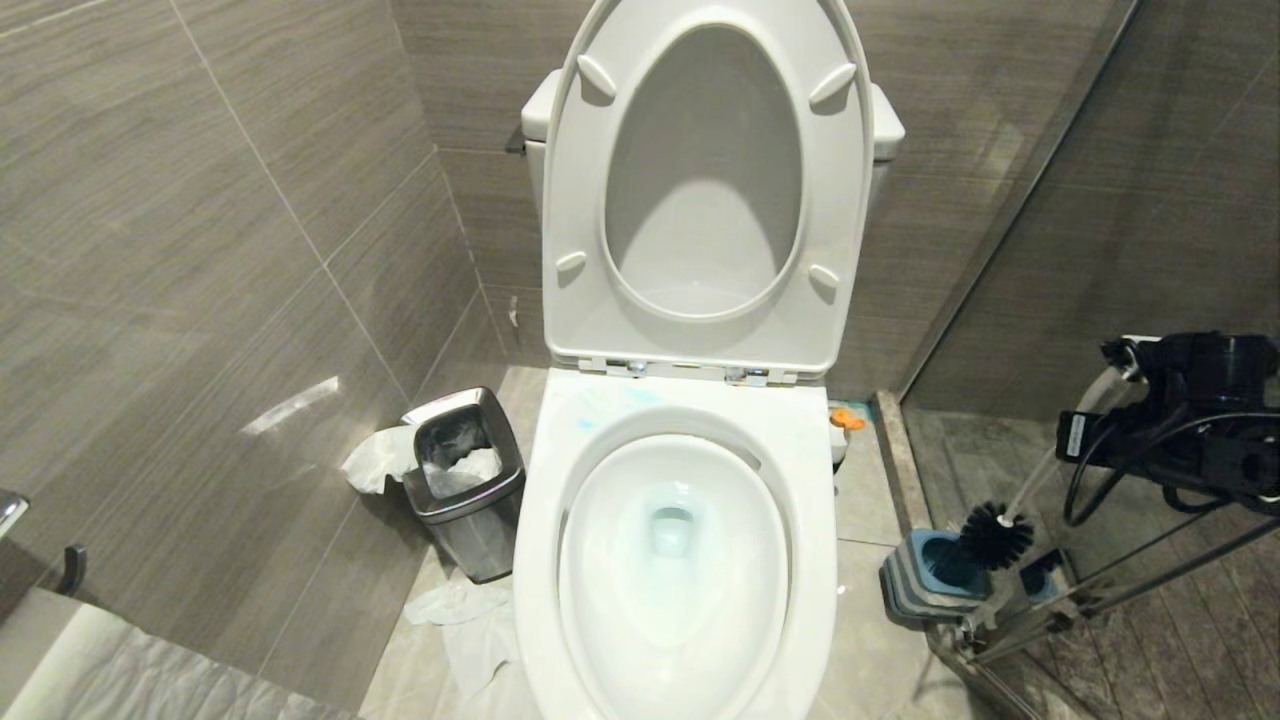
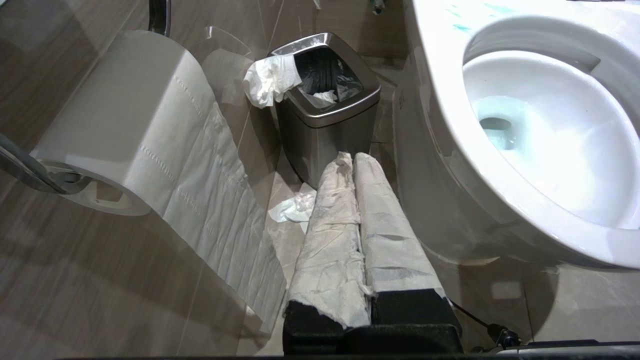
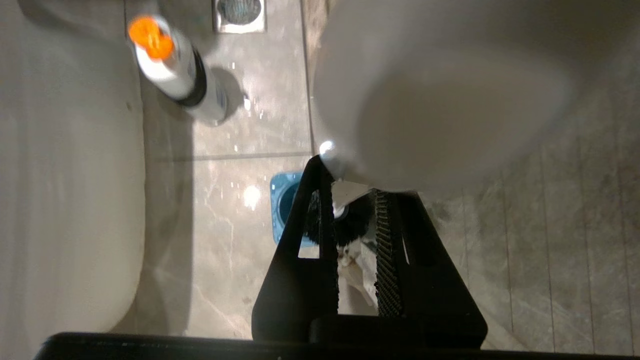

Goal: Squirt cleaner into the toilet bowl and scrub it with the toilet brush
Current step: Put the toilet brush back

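Our right tool (image 3: 356,250) is clamped on the toilet brush (image 1: 997,535) handle, its bristles just above the holder (image 1: 925,580) beside the toilet bowl (image 1: 672,560), going back in after scrubbing. The cleaner (image 3: 172,70) stands near that bowl. Our left tool (image 2: 352,165) rests pressed together.

Glossy white ceramic toilet bowl (image 1: 690,640), brushed steel bin (image 1: 470,500), matt grey wall tiles (image 1: 200,250).

The toilet brush (image 3: 350,225) handle is blurred beyond the right gripper (image 3: 354,220) and cut off. The cleaner (image 1: 840,432) is mostly hidden behind the toilet bowl (image 1: 800,560) rim.
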Controlling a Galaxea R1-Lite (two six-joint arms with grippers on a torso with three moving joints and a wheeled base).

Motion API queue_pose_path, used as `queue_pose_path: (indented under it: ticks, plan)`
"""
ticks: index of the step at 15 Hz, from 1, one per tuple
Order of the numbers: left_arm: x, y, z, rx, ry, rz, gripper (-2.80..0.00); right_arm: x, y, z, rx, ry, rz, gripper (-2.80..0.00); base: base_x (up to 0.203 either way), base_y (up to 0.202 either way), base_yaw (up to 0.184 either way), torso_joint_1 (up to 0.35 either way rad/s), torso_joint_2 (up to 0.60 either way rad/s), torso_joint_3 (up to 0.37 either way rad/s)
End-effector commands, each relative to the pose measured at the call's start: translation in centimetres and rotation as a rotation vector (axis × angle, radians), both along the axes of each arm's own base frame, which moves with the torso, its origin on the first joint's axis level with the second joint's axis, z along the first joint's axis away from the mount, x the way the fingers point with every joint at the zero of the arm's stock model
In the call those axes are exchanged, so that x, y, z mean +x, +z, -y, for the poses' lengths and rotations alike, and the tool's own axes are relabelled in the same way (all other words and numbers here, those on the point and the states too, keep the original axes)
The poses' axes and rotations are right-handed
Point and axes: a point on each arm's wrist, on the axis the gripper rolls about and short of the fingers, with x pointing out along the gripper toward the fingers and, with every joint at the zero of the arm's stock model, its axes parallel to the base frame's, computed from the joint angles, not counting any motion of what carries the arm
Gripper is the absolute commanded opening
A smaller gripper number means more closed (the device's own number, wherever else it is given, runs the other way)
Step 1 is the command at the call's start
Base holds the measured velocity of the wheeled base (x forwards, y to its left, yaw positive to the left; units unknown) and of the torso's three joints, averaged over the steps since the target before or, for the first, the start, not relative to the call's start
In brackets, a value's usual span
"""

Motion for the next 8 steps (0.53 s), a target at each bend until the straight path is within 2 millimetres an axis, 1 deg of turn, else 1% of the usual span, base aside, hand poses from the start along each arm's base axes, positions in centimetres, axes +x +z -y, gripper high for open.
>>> queue_pose_path:
  ticks: [1,8]
  plan:
    - [0.0,0.0,0.0,-0.001,0.000,-0.002,-2.80,1.2,-2.1,-0.1,0.009,0.011,-0.044,-2.80,0.000,0.000,0.000,0.000,0.00,0.000]
    - [0.0,0.0,0.0,-0.001,0.000,-0.002,-2.80,2.8,-5.0,-1.1,0.008,0.043,-0.053,-2.80,0.000,0.000,0.000,0.000,0.00,0.000]
